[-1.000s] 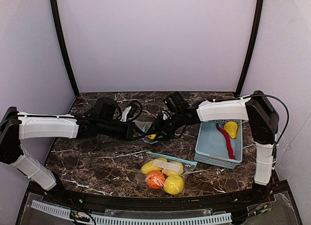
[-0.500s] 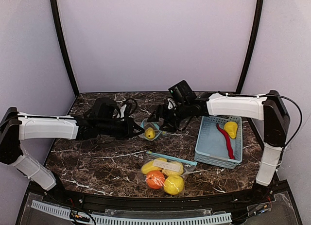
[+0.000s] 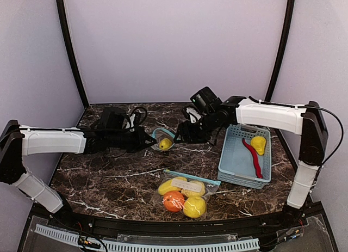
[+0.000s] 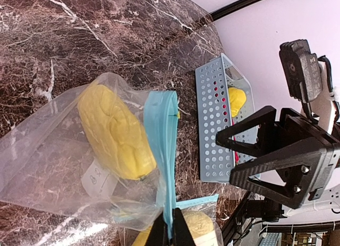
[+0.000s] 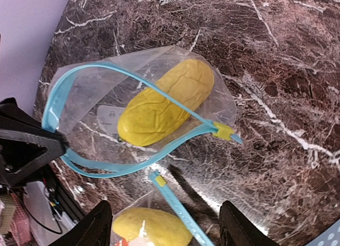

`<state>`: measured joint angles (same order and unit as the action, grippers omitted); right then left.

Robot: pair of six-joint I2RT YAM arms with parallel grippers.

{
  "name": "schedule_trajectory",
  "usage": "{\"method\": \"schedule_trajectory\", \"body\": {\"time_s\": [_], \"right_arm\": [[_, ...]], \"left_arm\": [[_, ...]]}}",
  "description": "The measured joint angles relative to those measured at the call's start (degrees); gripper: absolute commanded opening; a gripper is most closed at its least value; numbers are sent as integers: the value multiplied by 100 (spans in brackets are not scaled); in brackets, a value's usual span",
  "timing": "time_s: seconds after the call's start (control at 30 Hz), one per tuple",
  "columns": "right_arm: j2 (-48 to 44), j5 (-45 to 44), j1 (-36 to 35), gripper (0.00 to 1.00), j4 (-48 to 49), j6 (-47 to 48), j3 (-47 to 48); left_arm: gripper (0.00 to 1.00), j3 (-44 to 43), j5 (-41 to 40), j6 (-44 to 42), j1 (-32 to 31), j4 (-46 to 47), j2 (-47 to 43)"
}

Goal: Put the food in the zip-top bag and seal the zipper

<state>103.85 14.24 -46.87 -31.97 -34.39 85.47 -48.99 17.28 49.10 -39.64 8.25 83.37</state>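
Marble table (image 3: pixel 109 173): left hand (image 4: pixel 171 234) pinches bag (image 4: pixel 48 169); right hand (image 5: pixel 167 225) spread.

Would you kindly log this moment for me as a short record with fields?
Left gripper: jaws shut on the open bag's blue zipper rim
Right gripper: jaws open, empty, by the bag mouth
In open bag: one yellow food piece
Second bag: nearer the arms' bases, holds yellow pieces and an orange
Basket: red chili and a yellow fruit
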Motion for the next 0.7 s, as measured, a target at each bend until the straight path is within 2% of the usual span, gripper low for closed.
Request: {"method": "schedule_trajectory", "body": {"time_s": [0.17,0.4,0.7], "right_arm": [[452,-212,55,66,-214,546,358],[1128,-369,129,49,-240,1036,970],[1327,-166,146,33,-153,1604,1067]], "left_arm": [[1,0,-2,-4,2,-85,0],[1,0,2,-4,15,-160,0],[1,2,2,-42,50,-188,-4]]}}
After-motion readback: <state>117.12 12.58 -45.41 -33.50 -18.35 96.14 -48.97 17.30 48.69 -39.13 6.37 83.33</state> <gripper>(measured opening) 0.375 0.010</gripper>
